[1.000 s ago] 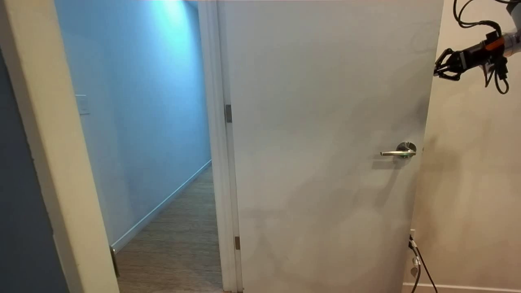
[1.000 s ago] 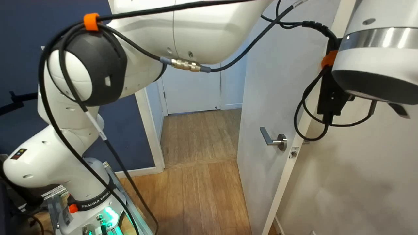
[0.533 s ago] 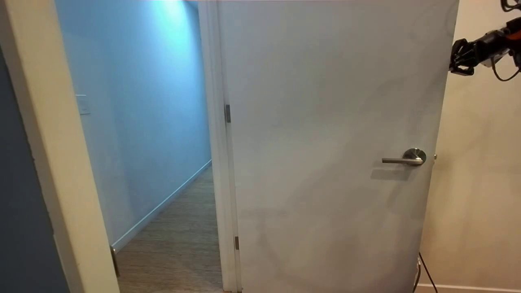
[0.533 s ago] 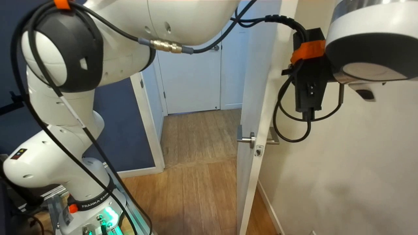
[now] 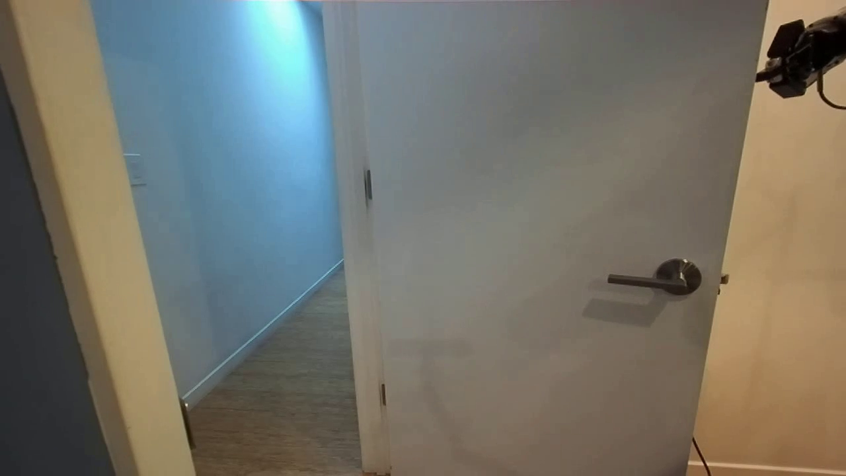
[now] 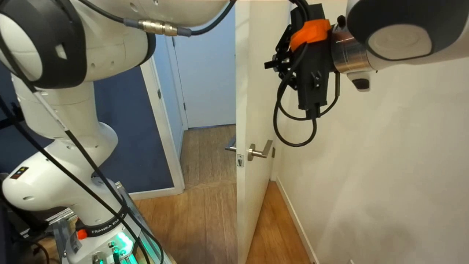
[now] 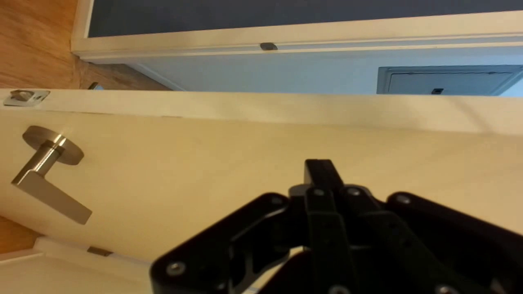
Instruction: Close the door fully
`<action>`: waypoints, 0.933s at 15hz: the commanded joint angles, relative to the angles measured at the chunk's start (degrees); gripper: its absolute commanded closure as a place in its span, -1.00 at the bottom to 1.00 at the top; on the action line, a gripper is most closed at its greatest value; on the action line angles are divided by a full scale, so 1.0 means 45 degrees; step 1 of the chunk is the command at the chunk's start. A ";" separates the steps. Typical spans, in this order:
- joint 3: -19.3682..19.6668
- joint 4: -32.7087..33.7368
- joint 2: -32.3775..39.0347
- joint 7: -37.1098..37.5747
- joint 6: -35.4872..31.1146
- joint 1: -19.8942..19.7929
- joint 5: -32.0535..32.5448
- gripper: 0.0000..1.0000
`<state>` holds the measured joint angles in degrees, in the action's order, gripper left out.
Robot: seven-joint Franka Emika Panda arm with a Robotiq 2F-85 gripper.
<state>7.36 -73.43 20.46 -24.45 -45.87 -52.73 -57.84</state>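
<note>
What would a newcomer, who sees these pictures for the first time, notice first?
Probably the tall white door, standing open and filling much of an exterior view, with its metal lever handle at the right. Left of it glows the blue-lit passage wall. In the wrist view, the black gripper, shut, shows dark against the door.

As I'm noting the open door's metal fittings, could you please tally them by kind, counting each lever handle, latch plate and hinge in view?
Lever handles: 2, one on each face of the door
Latch plate: 1, on its edge
Hinges: 2 in an exterior view; others may be out of frame
Total: 5
</note>
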 commanded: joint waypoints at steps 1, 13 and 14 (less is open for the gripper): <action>0.0003 -0.1379 -0.1178 -0.0424 0.0000 -0.0293 0.0018 1.00; 0.0287 -0.3993 -0.4632 -0.5517 0.0375 0.1088 0.1590 0.98; 0.0294 -0.4236 -0.5026 -0.5694 0.0373 0.1236 0.1611 0.98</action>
<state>3.22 -92.82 -2.38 -50.40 -44.19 -52.77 -50.60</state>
